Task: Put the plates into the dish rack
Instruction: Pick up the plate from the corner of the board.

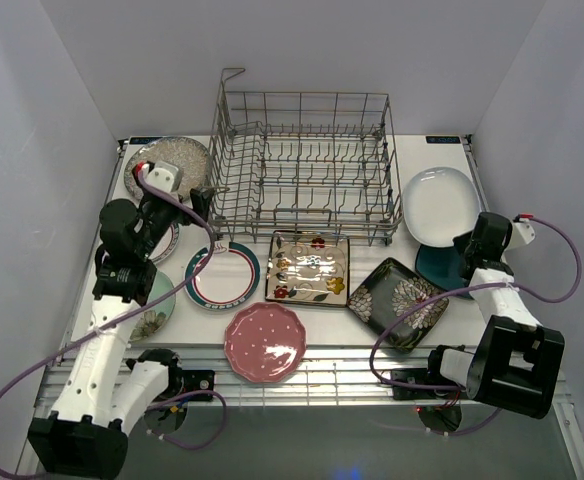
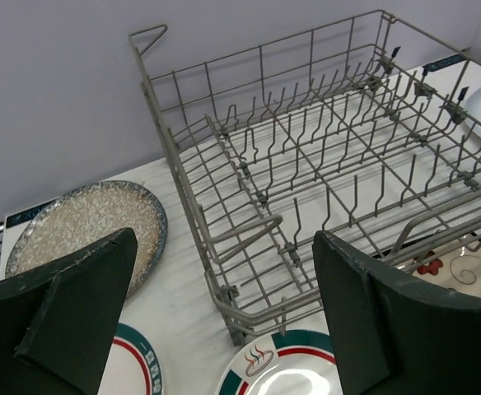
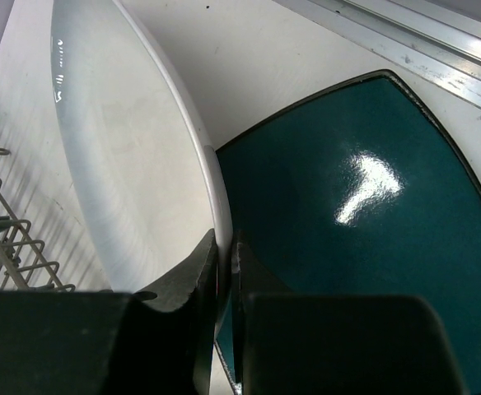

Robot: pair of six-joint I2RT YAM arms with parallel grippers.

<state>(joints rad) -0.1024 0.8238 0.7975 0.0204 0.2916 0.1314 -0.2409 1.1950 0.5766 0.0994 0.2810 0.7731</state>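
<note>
Right fingers (image 3: 184,284) astride plate (image 3: 125,164); white table (image 3: 290,49), pale walls (image 1: 302,50)

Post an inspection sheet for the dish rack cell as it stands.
Surface: white table.
Job's things: dish rack holds no plates. Plates lie on the table around it, and the white oval plate overlaps the teal plate.
Clutter: nothing seen.
Hands: left hand open, near the rack's left front corner. Right hand shut on the white oval plate's rim.
Cables: purple left cable arcs by the rack's corner. Purple right cable loops beside the arm.
Surroundings: plain pale walls on three sides.
</note>
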